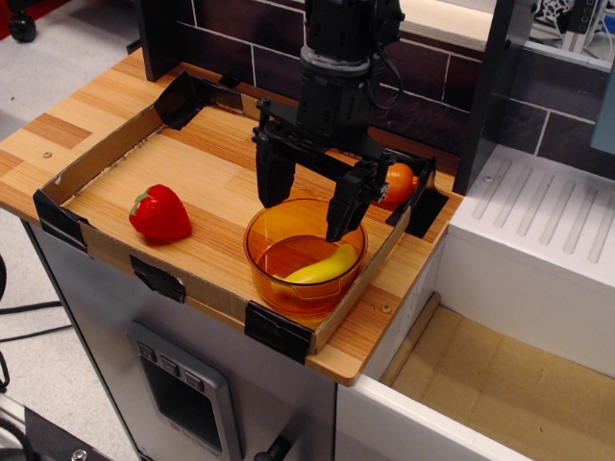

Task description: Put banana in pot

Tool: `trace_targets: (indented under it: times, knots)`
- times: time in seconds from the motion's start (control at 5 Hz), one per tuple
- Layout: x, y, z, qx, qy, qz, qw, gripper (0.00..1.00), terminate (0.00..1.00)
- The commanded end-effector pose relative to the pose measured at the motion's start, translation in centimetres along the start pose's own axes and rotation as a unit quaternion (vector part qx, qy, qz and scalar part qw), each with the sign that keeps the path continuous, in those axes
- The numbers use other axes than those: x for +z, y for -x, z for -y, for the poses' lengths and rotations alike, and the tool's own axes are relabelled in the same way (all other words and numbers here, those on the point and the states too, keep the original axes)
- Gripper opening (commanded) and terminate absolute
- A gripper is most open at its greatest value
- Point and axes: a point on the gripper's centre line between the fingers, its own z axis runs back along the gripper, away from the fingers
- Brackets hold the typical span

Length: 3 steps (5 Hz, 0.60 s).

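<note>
The yellow banana (320,268) lies on the bottom of the translucent orange pot (281,281), leaning toward its right wall. The pot stands at the front right of the wooden tray. My black gripper (308,200) hangs just above the pot's far rim, jaws spread wide and empty. One finger is over the pot's left rim and the other is over the pot's middle right.
A red strawberry (159,212) lies at the tray's front left. An orange carrot (397,182) lies at the back right, partly behind the gripper. Low cardboard walls (96,157) edge the tray. A dark brick wall is behind, a white unit (538,250) to the right.
</note>
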Motion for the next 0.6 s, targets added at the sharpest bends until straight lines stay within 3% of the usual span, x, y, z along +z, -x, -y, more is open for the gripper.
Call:
trace_targets:
  times: [0.0, 0.2, 0.4]
  knots:
    - [8.2, -1.2, -3.0, 0.074, 0.012, 0.142, 0.9870, 1.00, 0.00]
    - [10.6, -2.0, -5.2, 0.137, 0.021, 0.169, 0.9757, 1.00, 0.00]
    - [10.6, -2.0, -5.2, 0.137, 0.021, 0.169, 0.9757, 1.00, 1.00]
